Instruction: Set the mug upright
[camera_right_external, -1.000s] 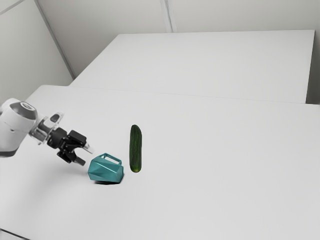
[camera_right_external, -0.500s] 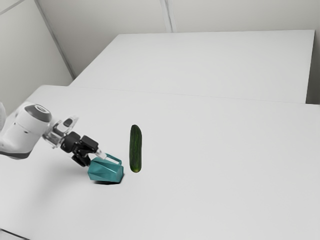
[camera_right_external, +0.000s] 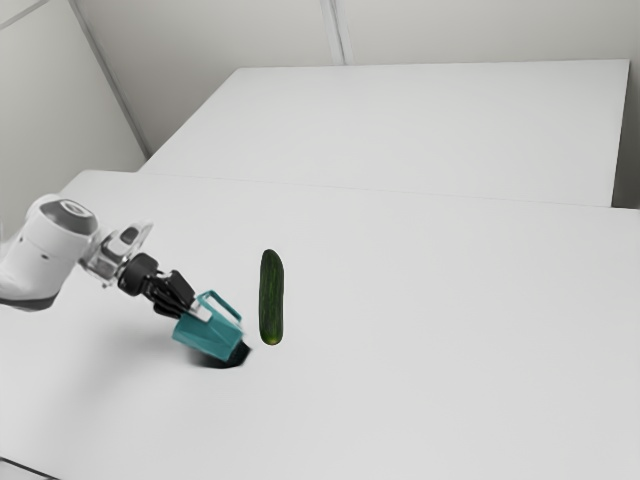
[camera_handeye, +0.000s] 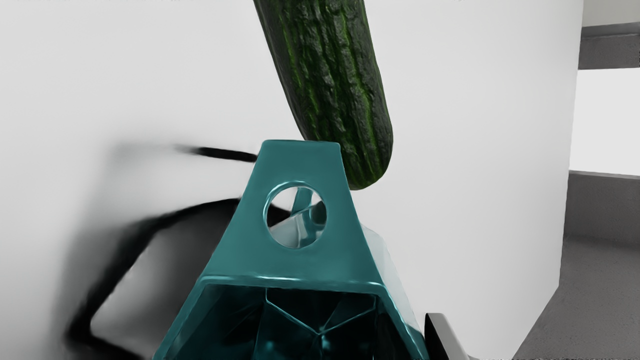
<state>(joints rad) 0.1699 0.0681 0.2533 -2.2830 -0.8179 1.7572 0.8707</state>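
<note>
One white robot arm (camera_right_external: 45, 250) reaches in from the exterior view's left, and its black two-finger gripper (camera_right_external: 196, 312) is right there at the mouth end of the angular teal mug (camera_right_external: 210, 335), closed onto the mug's body! In the wrist view one grey-edged finger (camera_handeye: 447, 340) sits against the outside of the mug's wall; the other side of the hold is hidden behind the teal. And the mug is tilted, not upright: mouth raised toward the gripper, base angled down toward the exterior view's right, a dark shadow (camera_right_external: 215, 362) under it. Whether the base touches the table, I can't tell. Up goes the handle, slanting from the mug's upper side, its flat, tapering top (camera_handeye: 305, 160) pierced by a round hole. Just beside the mug, moving right, lies a long dark-green cucumber (camera_right_external: 271, 300), apart from it on the smooth white table (camera_right_external: 430, 380). Beyond that, toward the back, a second broad white surface (camera_right_external: 420, 130) stretches across to the exterior view's right.
</note>
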